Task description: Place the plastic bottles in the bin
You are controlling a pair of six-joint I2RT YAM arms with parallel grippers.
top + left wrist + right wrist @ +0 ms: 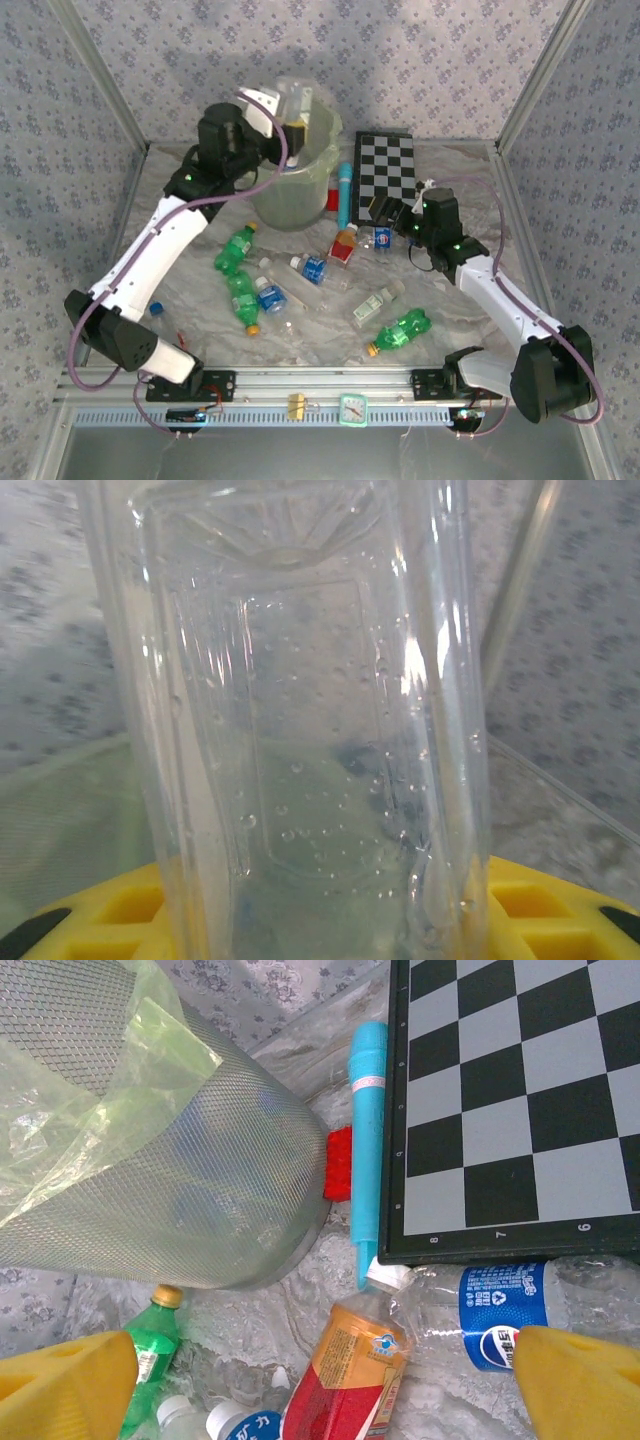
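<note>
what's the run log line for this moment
left fingers: shut on clear bottle over bin | right fingers: open above red bottle

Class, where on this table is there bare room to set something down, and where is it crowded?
Bare table along the near rail, below the nearest green bottle, and right of the checkerboard. Crowded: bottles mid-table before the bin.

The marbled desk (pixel 320 345) carries the bin (pixel 290 195), a checkerboard (pixel 385 170), a teal tube (pixel 344 195) just beside a red block (pixel 332 200), and scattered plastic bottles (pixel 312 268), 3 of them green.
</note>
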